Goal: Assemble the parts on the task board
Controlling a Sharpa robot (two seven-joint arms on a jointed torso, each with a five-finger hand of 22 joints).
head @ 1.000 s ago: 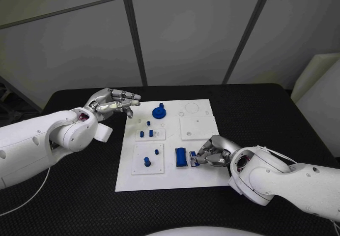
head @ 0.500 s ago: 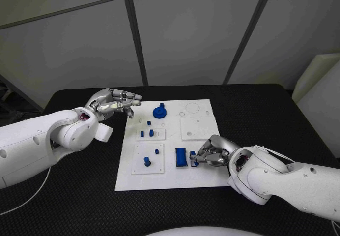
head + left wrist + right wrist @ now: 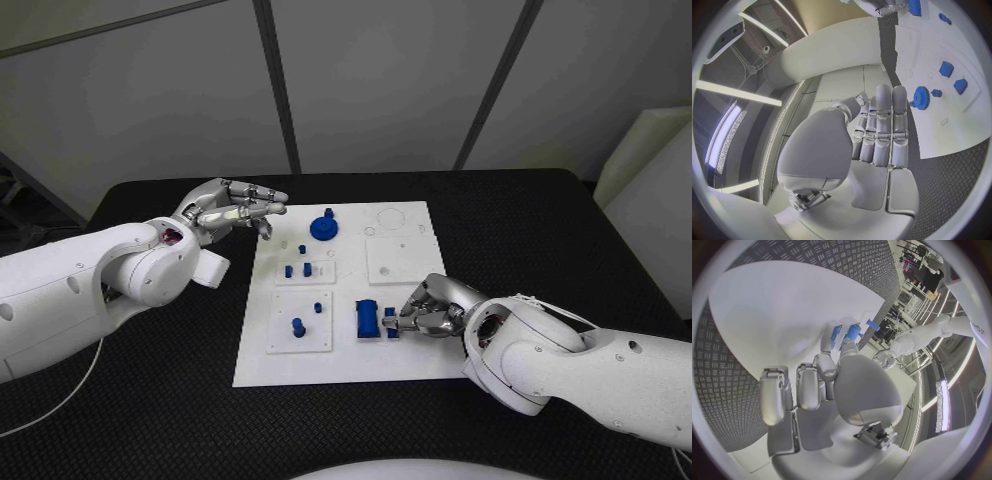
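Below, right hand [image 3: 433,310] pinching small blue part [image 3: 392,322] on task board [image 3: 397,365], left hand [image 3: 228,210] curled, holding nothing, beside board

Right hand [image 3: 826,385] reaches onto the white task board [image 3: 773,315], fingertips apparently pinching a small blue part [image 3: 853,332].

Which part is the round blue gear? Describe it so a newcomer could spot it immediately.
Start from the white task board in the middle of the black table, then go to its far edge, nearest the left hand. The blue gear sits there; it alone is a round disc with a small knob, while the other blue parts are blocks or small pegs.
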